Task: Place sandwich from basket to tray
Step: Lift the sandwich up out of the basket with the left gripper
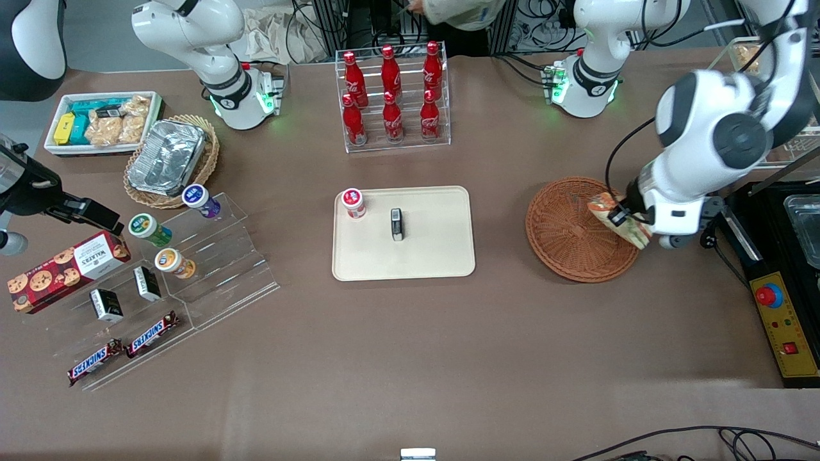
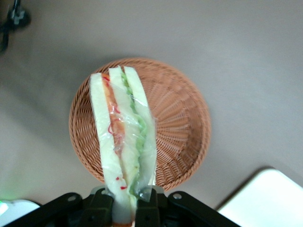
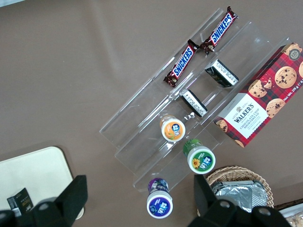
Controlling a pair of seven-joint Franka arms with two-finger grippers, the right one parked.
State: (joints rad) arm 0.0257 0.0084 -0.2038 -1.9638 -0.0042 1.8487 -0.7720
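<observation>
We see the sandwich at the right of the front view, a wrapped wedge of white bread with red, orange and green filling, lifted above the rim of the basket nearest the working arm. The claw grips it by one end, fingers closed on the wrapper. From the wrist, the sandwich stands on edge over the basket, which is round, shallow, reddish-brown wicker. The tray, cream-beige with rounded corners, lies flat on the counter at frame centre, well apart from the basket.
</observation>
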